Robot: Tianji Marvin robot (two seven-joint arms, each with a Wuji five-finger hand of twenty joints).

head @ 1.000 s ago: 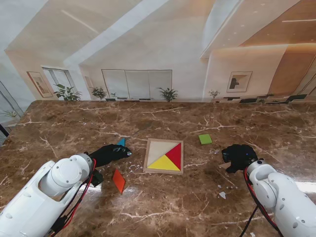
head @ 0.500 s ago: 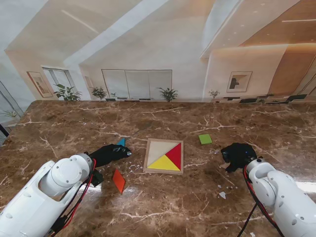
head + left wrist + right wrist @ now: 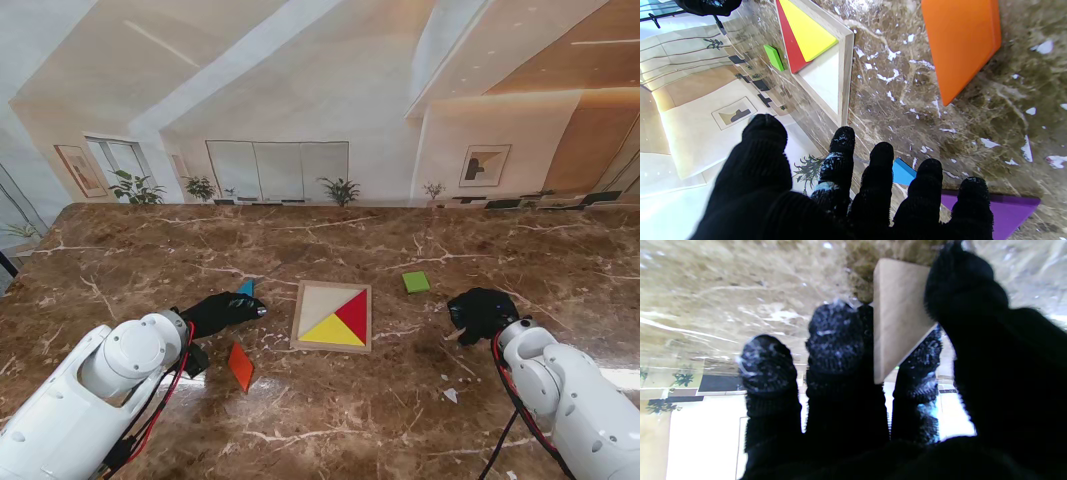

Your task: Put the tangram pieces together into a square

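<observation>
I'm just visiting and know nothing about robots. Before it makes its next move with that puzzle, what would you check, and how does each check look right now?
1. Right hand has a piece: ok. A tan triangular piece sits between thumb and fingers.
2. That piece's colour: cannot tell, only a plain tan face shows.
3. Room in the wooden tray: ok. The yellow triangle and red triangle fill part of it, the rest is bare.
4. Left hand clear of the tray: ok, it hovers above the table to the tray's left, fingers spread, holding nothing.
5. Loose pieces in sight: ok. Orange piece, green piece, blue piece and purple piece.
6. All seven pieces present: ok.
</observation>
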